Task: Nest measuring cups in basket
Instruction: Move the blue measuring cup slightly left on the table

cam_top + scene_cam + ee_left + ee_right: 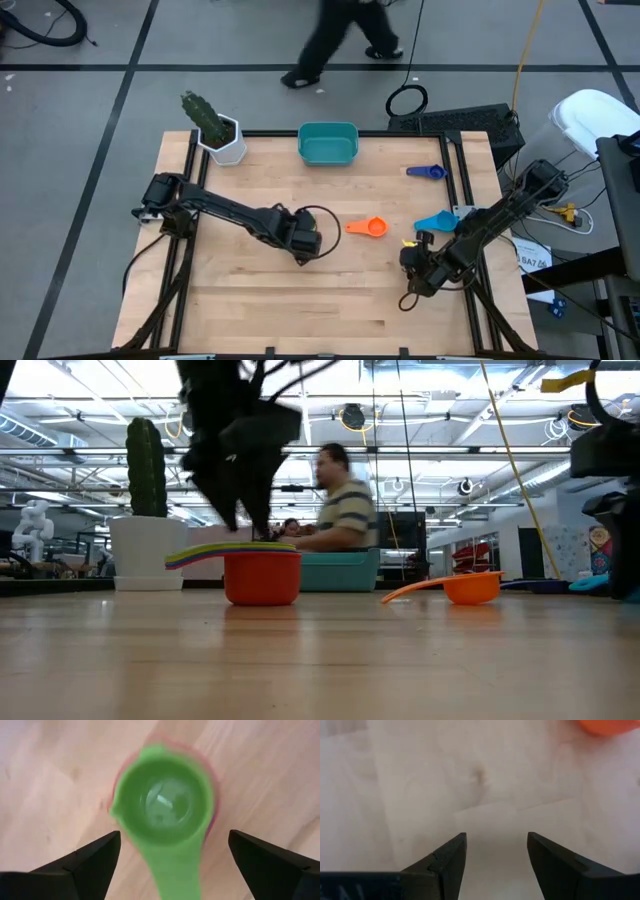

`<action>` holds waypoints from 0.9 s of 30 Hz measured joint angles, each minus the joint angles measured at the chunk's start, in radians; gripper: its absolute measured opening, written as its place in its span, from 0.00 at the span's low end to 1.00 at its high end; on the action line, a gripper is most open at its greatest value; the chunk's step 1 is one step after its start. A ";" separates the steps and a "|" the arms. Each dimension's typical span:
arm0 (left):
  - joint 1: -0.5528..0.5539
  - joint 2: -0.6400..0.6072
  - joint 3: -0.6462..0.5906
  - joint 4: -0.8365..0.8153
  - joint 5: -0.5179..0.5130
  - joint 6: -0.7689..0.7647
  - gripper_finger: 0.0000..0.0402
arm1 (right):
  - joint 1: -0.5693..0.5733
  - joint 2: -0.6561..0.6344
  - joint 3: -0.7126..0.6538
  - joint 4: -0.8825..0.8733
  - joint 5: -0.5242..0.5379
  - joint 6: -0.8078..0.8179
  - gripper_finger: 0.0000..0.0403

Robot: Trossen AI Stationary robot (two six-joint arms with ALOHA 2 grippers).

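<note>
A stack of nested measuring cups (262,578) stands on the table, with a red cup at the bottom and a green cup (162,802) on top. Their handles (215,552) fan out to one side. My left gripper (174,837) hangs open just above the stack, one finger on either side and clear of it. In the high view the gripper (305,243) hides the stack. An orange cup (370,227), a light blue cup (437,220) and a dark blue cup (428,172) lie apart on the table. The teal basket (328,143) stands at the far edge. My right gripper (496,836) is open over bare wood at the right.
A white pot with a green plant (218,132) stands at the far left, beside the basket. A small yellow piece (408,242) is attached to my right gripper (412,262). A person walks on the floor beyond the far edge (335,40). The near half of the table is bare wood.
</note>
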 joint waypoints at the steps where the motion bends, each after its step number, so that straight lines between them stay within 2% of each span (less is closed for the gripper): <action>1: -0.002 0.000 0.020 0.004 -0.018 0.020 0.92 | -0.011 -0.004 0.000 -0.002 0.001 -0.008 0.50; 4: -0.019 0.000 0.088 0.006 -0.097 0.092 0.93 | -0.051 -0.030 0.027 -0.005 0.006 -0.069 0.50; 11: -0.082 -0.001 0.244 0.065 -0.366 0.257 0.94 | -0.188 -0.112 0.184 -0.058 0.058 -0.321 0.50; 14: -0.116 -0.013 0.273 0.110 -0.477 0.332 0.94 | -0.268 -0.124 0.289 -0.225 0.056 -0.389 0.50; 18: -0.151 -0.052 0.253 0.206 -0.590 0.432 0.94 | -0.381 -0.120 0.441 -0.535 0.055 -0.422 0.50; 23: -0.147 -0.134 0.132 0.407 -0.587 0.589 0.94 | -0.538 -0.119 0.557 -0.814 0.042 -0.418 0.50; 27: -0.099 -0.246 -0.082 0.676 -0.468 0.725 0.94 | -0.664 -0.117 0.555 -0.879 -0.031 -0.418 0.50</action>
